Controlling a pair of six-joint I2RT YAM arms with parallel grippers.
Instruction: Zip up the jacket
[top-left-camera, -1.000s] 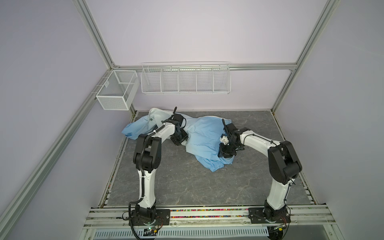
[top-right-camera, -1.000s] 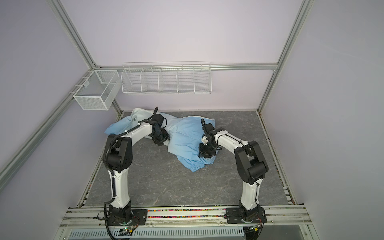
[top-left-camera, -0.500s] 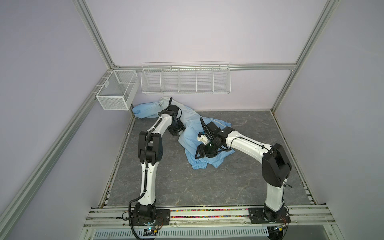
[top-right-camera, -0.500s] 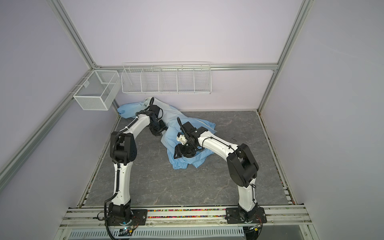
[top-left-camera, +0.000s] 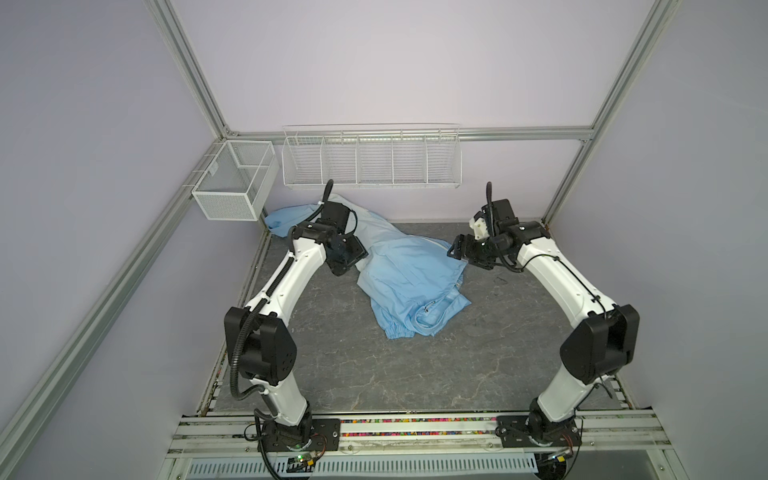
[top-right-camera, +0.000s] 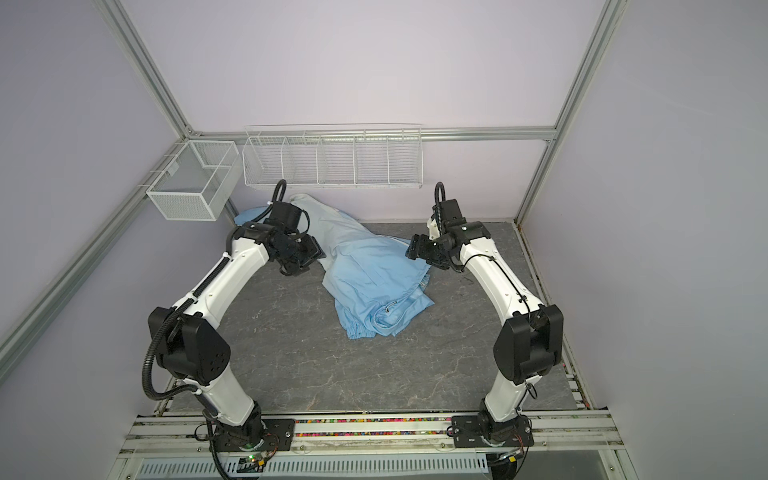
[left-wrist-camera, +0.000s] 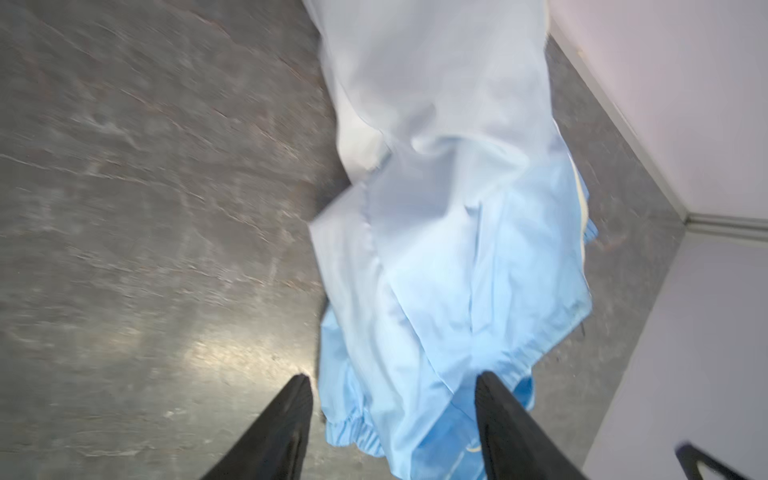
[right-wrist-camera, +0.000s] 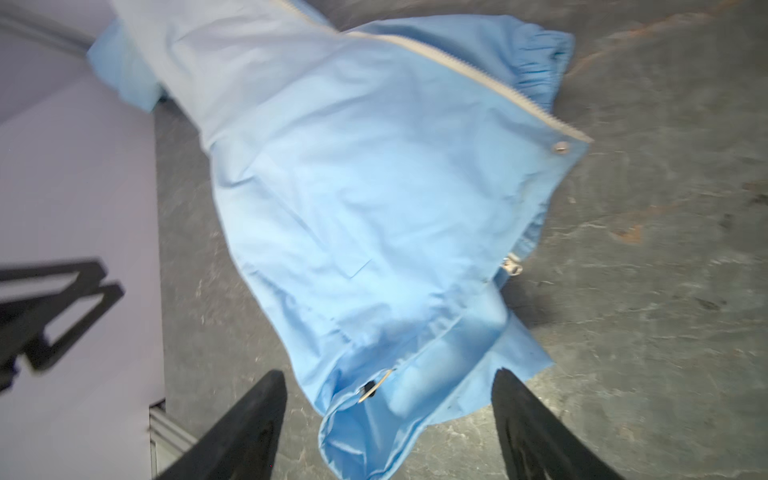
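The jacket (top-left-camera: 409, 274) lies crumpled mid-table (top-left-camera: 332, 365), its gathered hem nearest. Farther back, the left gripper (left-wrist-camera: 392, 378) and the right gripper (right-wrist-camera: 388, 374) flank it just beside its edges, both with jaws spread and holding nothing. A cream zipper (right-wrist-camera: 478, 70) runs along one edge. The jacket's pale end reaches the back wall under the rack (top-left-camera: 372, 166).

We observe an enclosure with plain lilac walls (top-left-camera: 395, 62), framed by aluminium profiles (top-left-camera: 519, 134). The floor (top-left-camera: 374, 374) is a dark grey, marbled mat. A white wire rack (top-left-camera: 372, 166) of five compartments hangs on the back profile. Beside it, at the left corner, hangs a white mesh basket (top-left-camera: 232, 187). Metal rails (top-left-camera: 415, 432) run along the front edge. Lighting is even and diffuse.
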